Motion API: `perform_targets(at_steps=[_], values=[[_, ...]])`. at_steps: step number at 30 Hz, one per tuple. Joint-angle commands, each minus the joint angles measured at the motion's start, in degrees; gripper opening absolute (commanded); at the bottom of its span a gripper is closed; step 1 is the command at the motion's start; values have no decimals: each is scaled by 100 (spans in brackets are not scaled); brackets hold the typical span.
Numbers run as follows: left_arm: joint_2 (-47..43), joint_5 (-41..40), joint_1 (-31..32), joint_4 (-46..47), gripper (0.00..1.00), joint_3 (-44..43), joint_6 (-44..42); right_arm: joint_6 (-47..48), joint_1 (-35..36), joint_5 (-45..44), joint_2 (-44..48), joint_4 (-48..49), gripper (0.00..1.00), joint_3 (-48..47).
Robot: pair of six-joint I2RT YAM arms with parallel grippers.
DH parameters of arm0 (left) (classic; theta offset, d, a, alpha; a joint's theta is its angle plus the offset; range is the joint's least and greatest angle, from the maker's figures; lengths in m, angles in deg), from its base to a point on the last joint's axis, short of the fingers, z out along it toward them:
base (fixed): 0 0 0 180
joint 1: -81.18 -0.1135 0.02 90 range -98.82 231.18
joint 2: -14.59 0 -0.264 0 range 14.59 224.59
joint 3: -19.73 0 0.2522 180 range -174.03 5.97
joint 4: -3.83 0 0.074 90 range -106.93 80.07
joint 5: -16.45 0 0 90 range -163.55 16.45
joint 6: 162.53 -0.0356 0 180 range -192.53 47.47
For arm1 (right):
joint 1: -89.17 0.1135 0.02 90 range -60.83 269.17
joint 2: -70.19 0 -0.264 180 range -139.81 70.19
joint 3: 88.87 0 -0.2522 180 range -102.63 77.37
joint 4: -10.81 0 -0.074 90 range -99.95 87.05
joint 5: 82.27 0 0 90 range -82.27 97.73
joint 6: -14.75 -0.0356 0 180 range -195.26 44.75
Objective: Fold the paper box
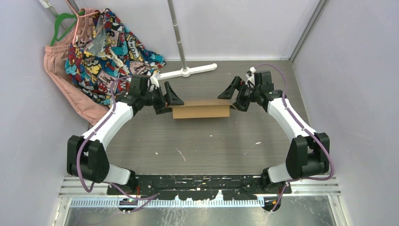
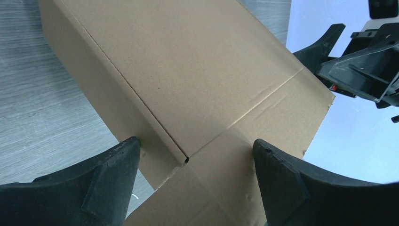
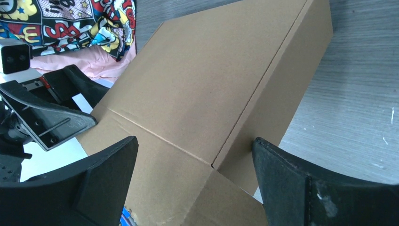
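The paper box (image 1: pixel 201 109) is brown corrugated cardboard, folded up into a rectangular shape with its end flaps still open at mid-table. My left gripper (image 1: pixel 167 99) is at its left end and my right gripper (image 1: pixel 234 96) at its right end. In the left wrist view the box (image 2: pixel 188 70) fills the frame, and the left gripper (image 2: pixel 196 142) stands open with an end flap lying between its black fingers (image 2: pixel 108 183). From the right wrist, the box (image 3: pixel 207 80) shows its top and front wall. The right gripper (image 3: pixel 195 141) is open astride the other end flap.
A colourful printed garment (image 1: pixel 106 44) and a pink one (image 1: pixel 70 89) hang from hangers at the back left. A white stand with a metal pole (image 1: pixel 186 70) sits behind the box. Walls close in the left, right and back.
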Motion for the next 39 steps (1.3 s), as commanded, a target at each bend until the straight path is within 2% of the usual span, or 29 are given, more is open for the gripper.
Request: perform_targets(at_steps=[1, 8, 18, 21, 24, 35, 39], values=[[-20, 1083, 131, 242, 88, -416, 349, -423, 179, 1011, 294, -35, 95, -360], [131, 1354, 117, 307, 89, -435, 656, -716, 180, 1143, 204, -91, 95, -393], [219, 1638, 41, 664, 90, -395, 1103, -957, 179, 1243, -83, -187, 95, -924], [299, 1741, 11, 760, 90, -460, 1244, -1095, 178, 1317, -154, -46, 95, -894], [395, 1786, -5, 688, 95, -621, 1256, -1240, 181, 1344, -196, 155, 95, -815], [415, 1969, -25, 929, 96, -798, 1682, -1620, 177, 1469, -166, 571, 95, -597], [392, 2011, -87, 1210, 96, -797, 1992, -1697, 180, 1509, -90, 709, 91, -399]])
